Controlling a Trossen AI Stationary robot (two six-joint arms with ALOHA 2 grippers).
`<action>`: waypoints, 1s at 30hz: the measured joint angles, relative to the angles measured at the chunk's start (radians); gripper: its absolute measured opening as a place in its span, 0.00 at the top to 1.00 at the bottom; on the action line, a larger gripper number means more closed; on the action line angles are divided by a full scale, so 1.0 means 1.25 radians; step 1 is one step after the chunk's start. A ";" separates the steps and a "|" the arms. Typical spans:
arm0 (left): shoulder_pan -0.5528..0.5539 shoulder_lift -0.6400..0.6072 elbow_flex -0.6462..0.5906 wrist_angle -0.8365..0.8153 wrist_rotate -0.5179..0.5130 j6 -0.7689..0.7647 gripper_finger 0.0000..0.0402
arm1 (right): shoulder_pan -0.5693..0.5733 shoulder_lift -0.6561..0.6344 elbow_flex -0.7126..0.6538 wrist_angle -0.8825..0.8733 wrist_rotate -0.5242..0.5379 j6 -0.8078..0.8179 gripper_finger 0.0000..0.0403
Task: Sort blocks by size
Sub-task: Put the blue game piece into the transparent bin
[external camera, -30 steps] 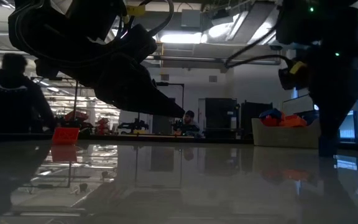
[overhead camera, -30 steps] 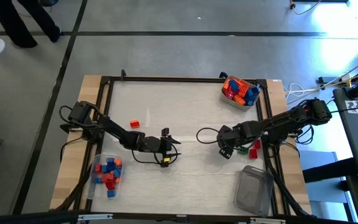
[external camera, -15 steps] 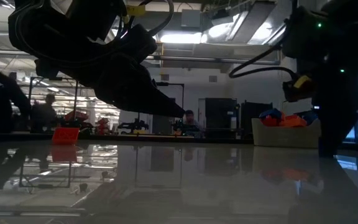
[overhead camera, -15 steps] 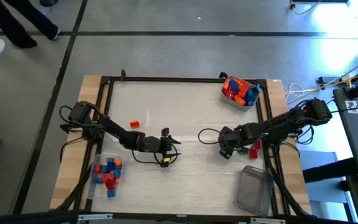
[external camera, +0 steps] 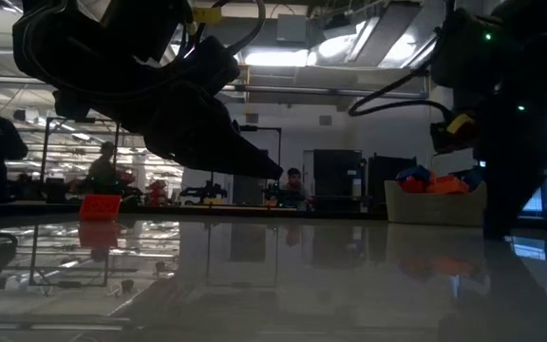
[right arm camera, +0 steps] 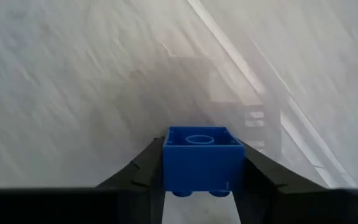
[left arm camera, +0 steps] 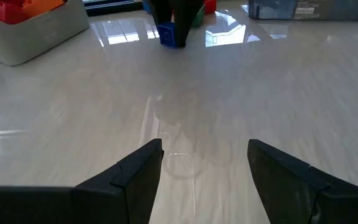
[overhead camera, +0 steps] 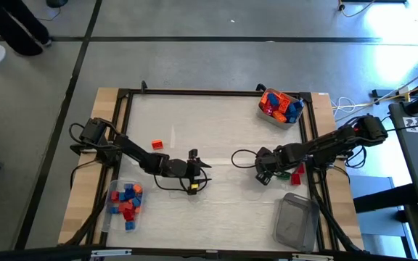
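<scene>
My right gripper [overhead camera: 262, 172] stands at the table's right side, shut on a small blue block [right arm camera: 199, 160]; the left wrist view shows that block [left arm camera: 169, 34] low at the table top under the dark fingers. My left gripper [overhead camera: 194, 171] hovers open near the table's middle, nothing between its fingers [left arm camera: 204, 155]. One red block [overhead camera: 157, 145] lies flat on the table at the left [external camera: 100, 206]. A green and a red block [overhead camera: 290, 172] lie beside the right arm. My right gripper pinches the blue block between its two fingers, one on each of two opposite side faces [right arm camera: 166, 165]. The fingers come from above, pointing down. Whether the block is lifted clear or rests on the table, I cannot tell.
A clear tub [overhead camera: 125, 204] holding red and blue blocks stands at the near left. A tub [overhead camera: 280, 106] of orange, red and blue blocks stands at the far right [external camera: 435, 201]. Another clear tub [overhead camera: 296, 221] sits at the near right. A dark frame [overhead camera: 194, 92] borders the table.
My right gripper has moved a little toward the table's right edge and down.
</scene>
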 joint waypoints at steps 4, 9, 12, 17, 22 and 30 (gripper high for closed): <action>-0.010 -0.003 0.000 0.012 -0.001 0.033 0.44 | 0.000 0.001 0.019 0.063 -0.004 -0.014 0.66; -0.032 -0.029 0.004 0.024 -0.013 0.084 0.44 | 0.001 0.001 0.020 0.234 -0.040 -0.072 0.66; -0.048 -0.044 0.007 0.025 -0.023 0.139 0.44 | 0.001 0.001 0.020 0.310 -0.039 -0.111 0.66; -0.062 -0.070 0.014 0.027 -0.027 0.241 0.44 | 0.001 0.001 0.001 0.453 -0.035 -0.172 0.66; -0.063 -0.076 0.022 0.057 -0.040 0.307 0.44 | 0.001 0.001 -0.030 0.603 -0.034 -0.206 0.66; -0.085 -0.076 0.052 0.053 -0.192 0.417 0.44 | 0.001 0.001 -0.090 0.857 -0.041 -0.233 0.66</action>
